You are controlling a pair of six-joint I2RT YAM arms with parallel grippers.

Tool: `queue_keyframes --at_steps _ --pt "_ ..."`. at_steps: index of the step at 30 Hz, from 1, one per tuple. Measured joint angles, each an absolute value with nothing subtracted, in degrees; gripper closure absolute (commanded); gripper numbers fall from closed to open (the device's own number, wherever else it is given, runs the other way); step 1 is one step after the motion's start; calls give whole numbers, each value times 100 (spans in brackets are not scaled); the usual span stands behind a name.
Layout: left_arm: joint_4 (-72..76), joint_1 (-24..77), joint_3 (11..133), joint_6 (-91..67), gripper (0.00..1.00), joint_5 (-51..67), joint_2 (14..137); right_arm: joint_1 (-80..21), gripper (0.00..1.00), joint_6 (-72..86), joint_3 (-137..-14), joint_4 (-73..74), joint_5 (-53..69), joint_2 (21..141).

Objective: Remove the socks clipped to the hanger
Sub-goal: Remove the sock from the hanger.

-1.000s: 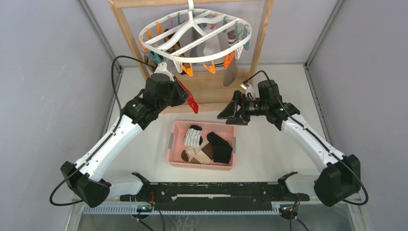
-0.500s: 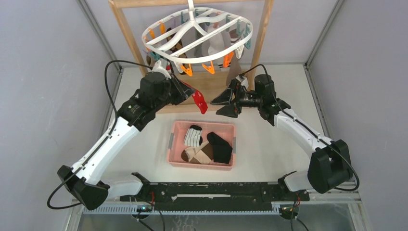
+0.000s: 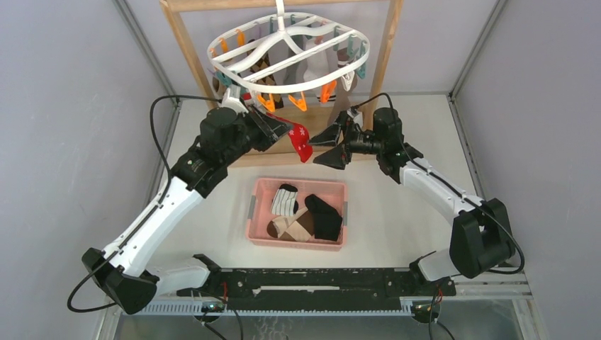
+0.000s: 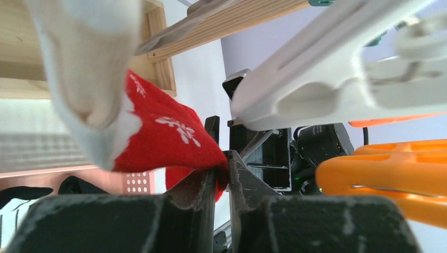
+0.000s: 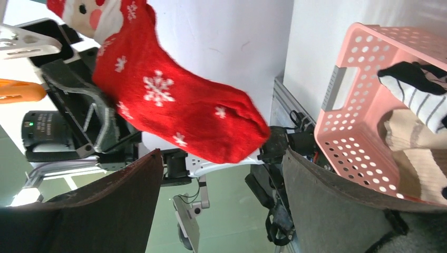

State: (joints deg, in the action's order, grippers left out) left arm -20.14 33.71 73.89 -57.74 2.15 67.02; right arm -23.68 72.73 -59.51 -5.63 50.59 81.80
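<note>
The red sock [image 3: 300, 139] is being pinched in the closed jaws of the left gripper [image 3: 282, 129], just beneath the front rim of the hanger [image 3: 283, 34]. Its long axis is being stretched rightward and down, with the toe pointed at the right gripper [image 3: 317, 152]. That gripper's jaws are being held wide open, and the right arm is nearer the toe.
</note>
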Motion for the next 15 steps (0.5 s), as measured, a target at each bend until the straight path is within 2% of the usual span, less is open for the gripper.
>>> queue_keyframes --at_steps 15 --pt "-1581 3371 6890 -6187 84 338 6475 -2633 6 8547 -5951 -2156 4753 8696"
